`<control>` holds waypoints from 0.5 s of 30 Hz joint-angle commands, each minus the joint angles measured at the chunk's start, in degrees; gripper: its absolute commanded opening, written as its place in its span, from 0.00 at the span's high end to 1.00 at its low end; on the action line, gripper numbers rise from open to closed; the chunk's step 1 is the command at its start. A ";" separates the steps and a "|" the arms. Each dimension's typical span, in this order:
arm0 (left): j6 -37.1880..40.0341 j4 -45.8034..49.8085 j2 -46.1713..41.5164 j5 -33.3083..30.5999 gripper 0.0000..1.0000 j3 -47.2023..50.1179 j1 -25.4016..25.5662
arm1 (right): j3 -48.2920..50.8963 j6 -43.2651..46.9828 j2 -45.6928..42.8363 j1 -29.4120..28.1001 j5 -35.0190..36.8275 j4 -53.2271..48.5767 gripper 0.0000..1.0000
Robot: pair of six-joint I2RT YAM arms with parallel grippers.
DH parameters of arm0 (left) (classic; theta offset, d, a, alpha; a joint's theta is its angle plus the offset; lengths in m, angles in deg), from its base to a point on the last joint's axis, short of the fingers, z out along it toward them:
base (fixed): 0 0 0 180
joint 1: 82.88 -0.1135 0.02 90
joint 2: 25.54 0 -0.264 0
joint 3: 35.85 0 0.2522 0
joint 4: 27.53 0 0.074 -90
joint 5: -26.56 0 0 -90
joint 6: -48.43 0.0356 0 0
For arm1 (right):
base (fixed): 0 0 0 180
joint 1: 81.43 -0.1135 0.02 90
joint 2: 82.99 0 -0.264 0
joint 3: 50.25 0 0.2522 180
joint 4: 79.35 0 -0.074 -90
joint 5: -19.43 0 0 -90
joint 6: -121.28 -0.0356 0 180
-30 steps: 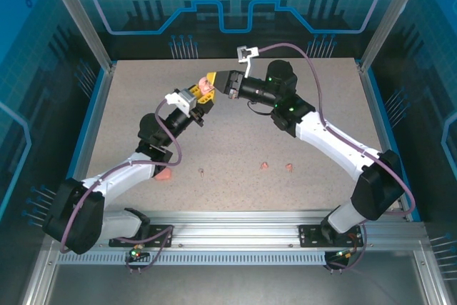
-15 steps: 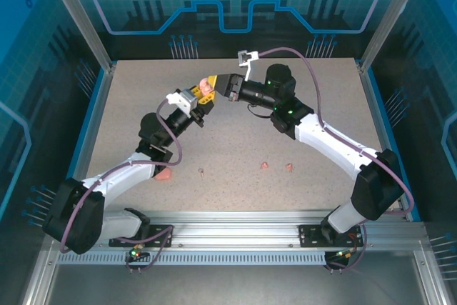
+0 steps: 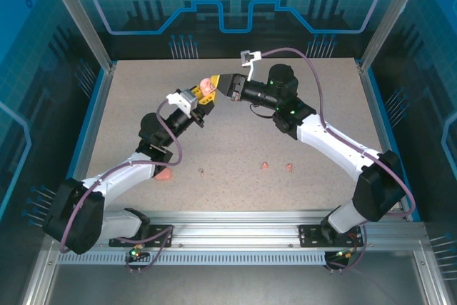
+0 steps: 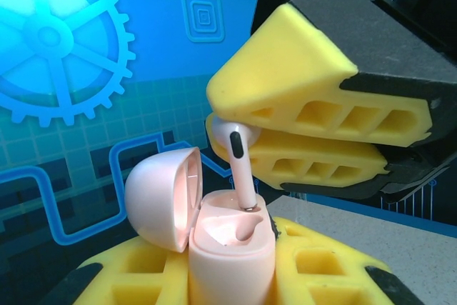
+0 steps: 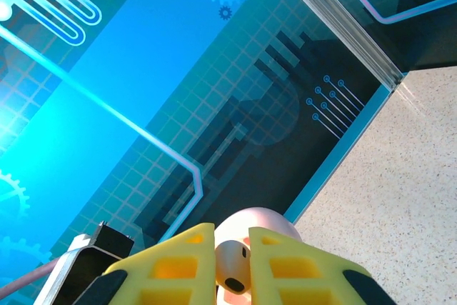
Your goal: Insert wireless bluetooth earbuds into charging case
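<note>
Two small pink earbuds (image 3: 263,166) lay apart on the speckled grey tabletop (image 3: 136,98), between the arms. Farther back and raised, the left fingers (image 4: 321,276) clenched a round pink plastic case (image 4: 228,248), lid open. The right fingers (image 4: 300,83) pinched a pale white earbud (image 4: 239,158), its stem tip touching the case's socket.

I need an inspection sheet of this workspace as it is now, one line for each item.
Surface: speckled table, no spill seen.
Job's things: open charging case; held earbud with its stem tip at a case socket; loose pink earbud, second pink earbud and paler earbud on the table.
Clutter: pink object, partly under the left arm.
Grippers: left gripper shut on the charging case; right gripper shut on the held earbud.
Cables: left purple cable, right purple cable, one along each arm.
Surroundings: blue patterned walls, metal frame.
</note>
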 commanded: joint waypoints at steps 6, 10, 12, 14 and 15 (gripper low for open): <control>0.14 -2.13 -1.69 1.03 1.00 -2.13 0.36 | 1.61 -0.22 -1.34 0.69 0.18 -0.55 0.86; 0.23 -2.05 -1.57 0.94 1.00 -2.26 0.38 | 1.55 -0.09 -1.04 0.51 -0.70 -1.43 0.87; 0.28 -2.05 -1.47 1.00 1.00 -2.24 0.39 | 1.85 0.36 -1.28 0.42 -0.75 -2.15 0.87; 0.33 -2.09 -1.55 0.80 1.00 -2.35 0.37 | 2.26 0.91 -1.56 0.42 -0.54 -3.16 0.87; 0.41 -2.04 -1.54 0.78 1.00 -2.35 0.44 | 2.45 1.27 -1.72 0.42 -0.45 -3.63 0.87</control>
